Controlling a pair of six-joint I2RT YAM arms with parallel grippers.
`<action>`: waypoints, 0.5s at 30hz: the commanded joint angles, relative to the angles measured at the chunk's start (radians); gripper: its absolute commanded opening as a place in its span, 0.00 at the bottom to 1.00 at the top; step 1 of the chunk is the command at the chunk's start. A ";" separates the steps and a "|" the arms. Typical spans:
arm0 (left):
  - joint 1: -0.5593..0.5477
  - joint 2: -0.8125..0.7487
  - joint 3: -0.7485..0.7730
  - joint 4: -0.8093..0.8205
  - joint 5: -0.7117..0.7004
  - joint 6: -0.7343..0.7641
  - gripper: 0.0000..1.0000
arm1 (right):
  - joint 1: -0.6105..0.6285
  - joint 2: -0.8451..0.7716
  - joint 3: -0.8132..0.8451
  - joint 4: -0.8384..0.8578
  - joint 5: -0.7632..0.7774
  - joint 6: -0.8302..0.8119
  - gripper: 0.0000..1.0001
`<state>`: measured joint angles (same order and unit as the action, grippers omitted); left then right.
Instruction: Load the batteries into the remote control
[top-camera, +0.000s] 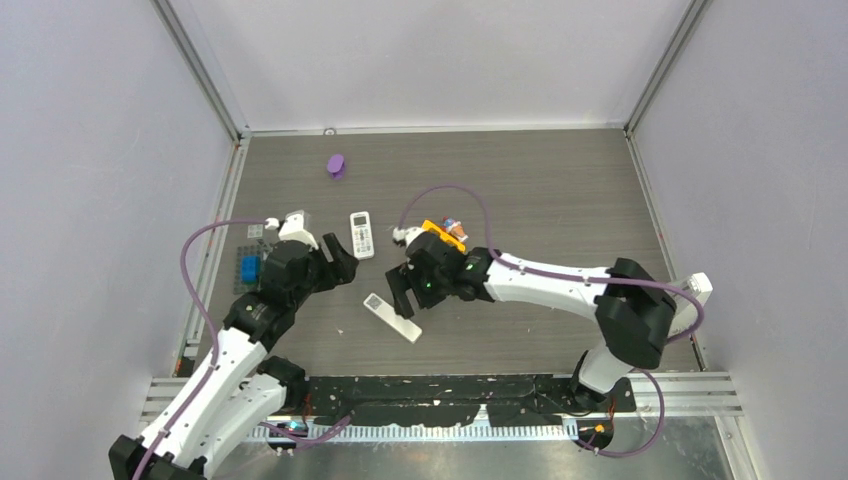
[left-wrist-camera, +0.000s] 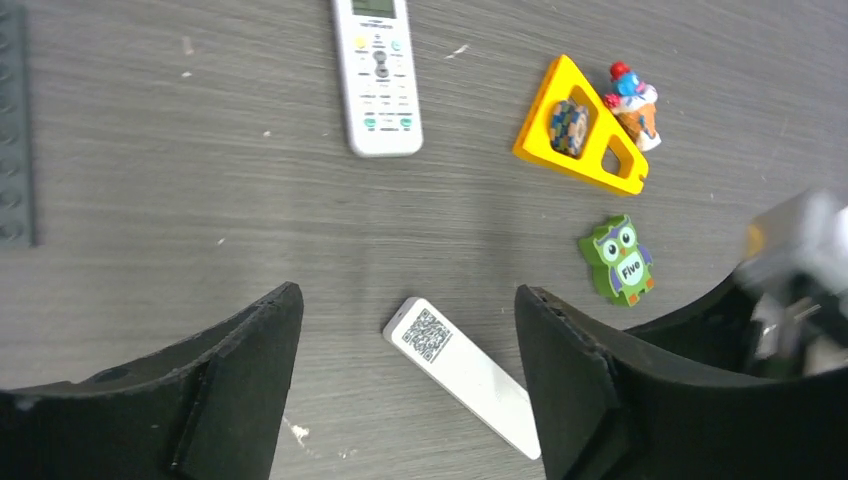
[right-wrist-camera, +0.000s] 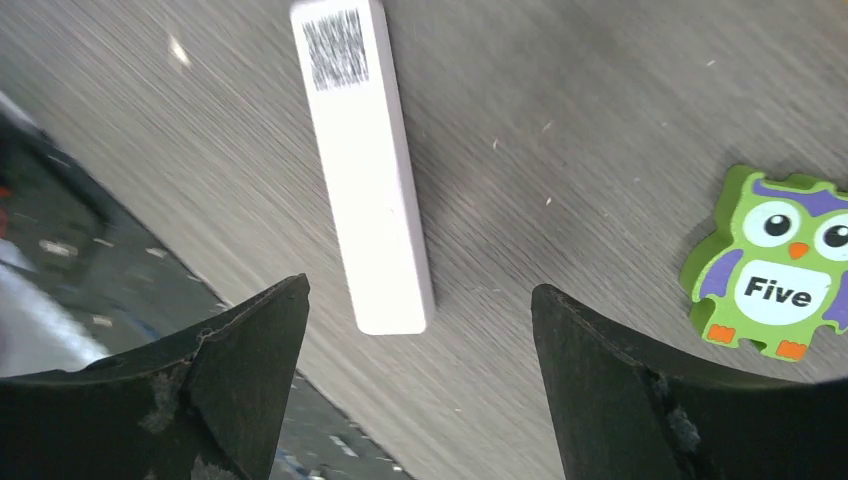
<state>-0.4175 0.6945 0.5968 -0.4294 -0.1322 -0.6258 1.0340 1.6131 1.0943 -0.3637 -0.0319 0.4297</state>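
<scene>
The main risk lies with the slim white bar with a code label (right-wrist-camera: 365, 170), lying flat on the grey wood-grain tabletop (left-wrist-camera: 150, 200) between the two arms. It is thin and low, so fingers coming down on it could skid it or spin it instead of pinching it. The green owl block marked "Five" (right-wrist-camera: 775, 265) sits just beside the right fingers and could get caught. The arms are also close enough to clash.

The left end effector (left-wrist-camera: 407, 295) is spread wide and empty, hovering to the left of the bar. The right end effector (right-wrist-camera: 420, 290) is likewise released and holds nothing.

The white push-button remote control (left-wrist-camera: 377, 75) lies face up beyond them. I cannot make out the batteries for certain.
</scene>
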 joint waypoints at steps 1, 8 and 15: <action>0.004 -0.073 0.062 -0.160 -0.128 -0.048 0.84 | 0.078 0.076 0.061 -0.078 0.132 -0.257 0.87; 0.005 -0.162 0.054 -0.203 -0.105 -0.075 1.00 | 0.124 0.169 0.078 -0.061 0.157 -0.289 0.87; 0.005 -0.186 0.068 -0.226 -0.099 -0.084 1.00 | 0.135 0.202 0.081 -0.031 0.127 -0.295 0.84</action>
<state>-0.4168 0.5198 0.6209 -0.6411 -0.2180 -0.6991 1.1610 1.7943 1.1320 -0.4335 0.0818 0.1608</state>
